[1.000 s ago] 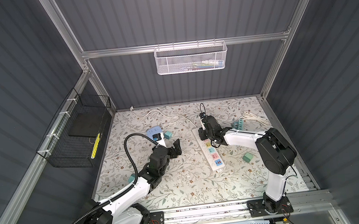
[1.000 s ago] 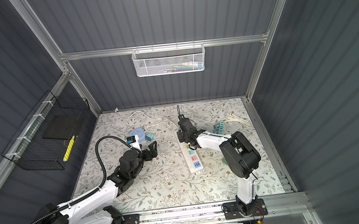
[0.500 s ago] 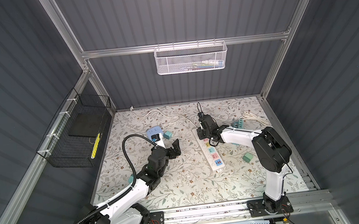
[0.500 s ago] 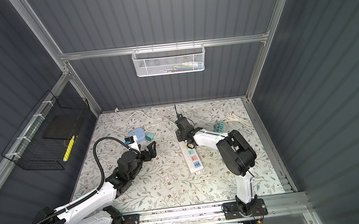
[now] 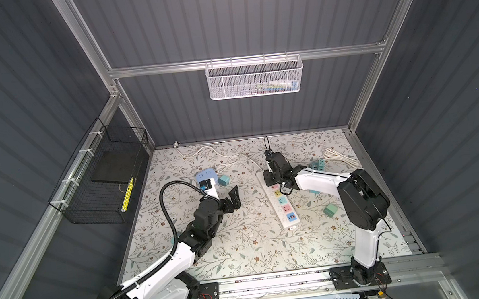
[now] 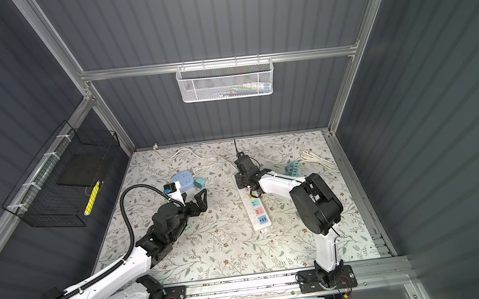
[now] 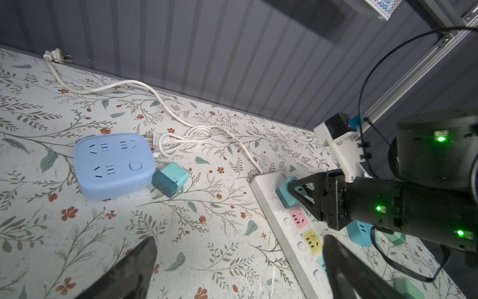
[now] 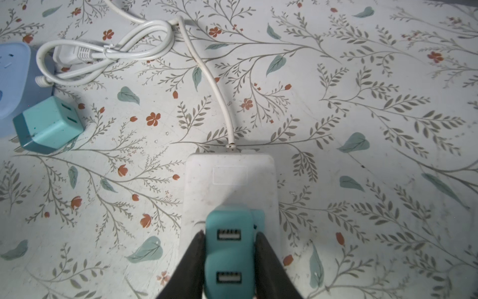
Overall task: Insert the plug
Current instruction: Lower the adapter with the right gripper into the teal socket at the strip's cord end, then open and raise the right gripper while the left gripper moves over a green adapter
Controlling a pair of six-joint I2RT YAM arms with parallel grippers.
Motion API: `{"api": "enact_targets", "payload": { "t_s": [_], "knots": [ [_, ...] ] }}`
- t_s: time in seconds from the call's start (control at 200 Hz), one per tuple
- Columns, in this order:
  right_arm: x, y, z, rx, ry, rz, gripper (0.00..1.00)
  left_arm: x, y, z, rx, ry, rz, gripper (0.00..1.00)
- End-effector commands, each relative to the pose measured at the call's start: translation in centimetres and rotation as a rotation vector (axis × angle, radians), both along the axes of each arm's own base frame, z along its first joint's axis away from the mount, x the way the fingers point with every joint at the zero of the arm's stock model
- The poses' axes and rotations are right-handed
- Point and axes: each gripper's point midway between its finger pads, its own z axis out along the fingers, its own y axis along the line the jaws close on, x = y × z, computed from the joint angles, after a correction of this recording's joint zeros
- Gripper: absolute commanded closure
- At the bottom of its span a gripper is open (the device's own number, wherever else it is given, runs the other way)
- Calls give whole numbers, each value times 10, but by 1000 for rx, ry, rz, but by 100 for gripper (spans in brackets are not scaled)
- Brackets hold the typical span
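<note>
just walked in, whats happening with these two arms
The right tool is closed around a teal plug that stands in the end socket of the white power strip. The left tool hangs open above the floral mat beside the strip, holding nothing.

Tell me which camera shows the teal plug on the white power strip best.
The right wrist view: the teal plug fills the foreground, both USB ports visible, sitting on the power strip. The left wrist view shows one side; in both top views the right end effector mostly hides it.
</note>
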Motion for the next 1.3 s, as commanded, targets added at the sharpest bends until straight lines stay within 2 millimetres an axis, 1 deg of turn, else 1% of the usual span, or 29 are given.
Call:
{"api": "enact_targets", "payload": {
  "t_s": [0.0, 0.045, 0.125, 0.21, 0.27, 0.35, 0.42, 0.505, 0.615, 0.74, 0.961, 1.091, 1.186, 1.231, 1.296],
  "knots": [
    [-21, -1, -26, -35, 134, 48, 59, -3, 3, 13, -8, -17, -8, 0],
    [-18, 0, -19, -38, 126, 54, 58, -5, 4, 16, -8, -20, -5, 0],
    [-13, -1, -8, -28, 108, 50, 53, -5, 7, 17, -3, -17, 2, 0],
    [-9, -6, 2, -7, 93, 35, 48, -5, 7, 20, 11, -10, 4, 0],
    [-8, -9, 10, 8, 80, 33, 46, -2, 10, 18, 27, 9, 28, 0],
    [-4, -12, 22, 18, 57, 32, 46, 1, 19, 10, 60, 51, 90, 0],
    [-1, -15, 28, 26, 46, 30, 45, 3, 31, 0, 86, 100, 164, 0],
    [3, -18, 32, 45, 42, 28, 46, 3, 45, -14, 115, 162, 249, 0],
    [7, -20, 39, 61, 27, 23, 46, 2, 56, -29, 150, 235, 313, 0],
    [10, -24, 31, 50, 34, 8, 46, -2, 65, -42, 182, 298, 362, 0],
    [1, -34, 1, 20, 78, -20, 49, -11, 74, -48, 191, 329, 386, 0],
    [-5, -43, -12, 1, 90, -50, 50, -17, 79, -58, 208, 374, 400, 0],
    [-9, -42, -11, 26, 100, -46, 49, -21, 81, -69, 239, 428, 411, 1],
    [-9, -40, -6, 37, 96, -40, 49, -22, 79, -74, 257, 461, 405, 1],
    [-8, -38, 7, 51, 74, -33, 46, -24, 75, -86, 292, 527, 386, 3]
  ]
}}
